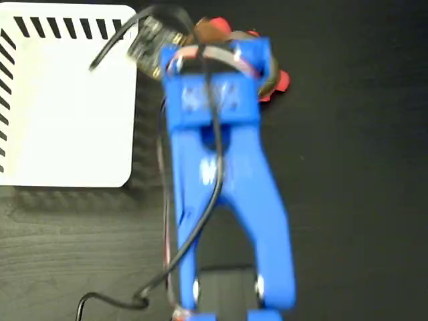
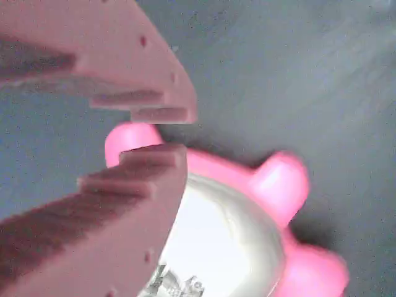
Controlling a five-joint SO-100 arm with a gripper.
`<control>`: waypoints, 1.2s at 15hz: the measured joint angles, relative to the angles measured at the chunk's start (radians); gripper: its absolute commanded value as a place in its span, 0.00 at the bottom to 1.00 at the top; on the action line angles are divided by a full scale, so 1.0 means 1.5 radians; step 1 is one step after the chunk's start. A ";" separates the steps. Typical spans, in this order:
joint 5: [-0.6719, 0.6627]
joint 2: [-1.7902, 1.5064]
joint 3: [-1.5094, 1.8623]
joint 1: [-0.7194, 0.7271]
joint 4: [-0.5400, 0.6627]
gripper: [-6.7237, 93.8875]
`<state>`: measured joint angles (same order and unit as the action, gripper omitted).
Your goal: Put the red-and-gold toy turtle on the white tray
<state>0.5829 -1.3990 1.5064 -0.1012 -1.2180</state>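
toy turtle [image 2: 247, 210] under jaws [image 2: 162, 133], orientation unclear

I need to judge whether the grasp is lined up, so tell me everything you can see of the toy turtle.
The red-and-gold toy turtle lies on the dark table, right of the white tray and off it. The wrist view shows a shiny, pale-looking domed shell with a dark printed mark near the bottom edge, and rounded, soft-looking limbs that read washed-out pink there. The gripper hangs over one limb, jaws slightly apart. In the fixed view only red and gold bits peek past the blue arm.
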 measured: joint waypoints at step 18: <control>0.085 0.260 -0.325 -0.035 -0.231 0.71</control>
<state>0.7102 -1.0094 1.0186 -0.1534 -1.5647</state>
